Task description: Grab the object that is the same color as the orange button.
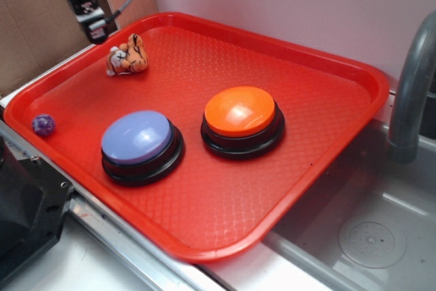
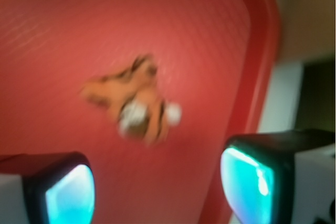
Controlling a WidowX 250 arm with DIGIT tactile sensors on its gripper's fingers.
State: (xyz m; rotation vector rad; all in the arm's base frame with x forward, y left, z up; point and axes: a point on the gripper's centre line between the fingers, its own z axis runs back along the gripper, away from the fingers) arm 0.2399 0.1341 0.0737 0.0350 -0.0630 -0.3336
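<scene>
One small orange, black-striped plush tiger toy (image 1: 127, 56) near the far left corner of the red plastic tray (image 1: 327, 134), ahead of the black gripper (image 2: 157, 190), between spread jaws, long axis slanting.

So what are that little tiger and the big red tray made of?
The tiger looks like soft plush fabric: fuzzy, matte, with rounded, floppy limbs. The tray is probably hard molded plastic: a slight sheen, a fine pebbled texture across its floor, and a smooth raised rim.

Motion-blurred plush tiger (image 2: 134, 103); claw (image 2: 157, 192) fingertips cropped at wrist view's bottom edge
</scene>
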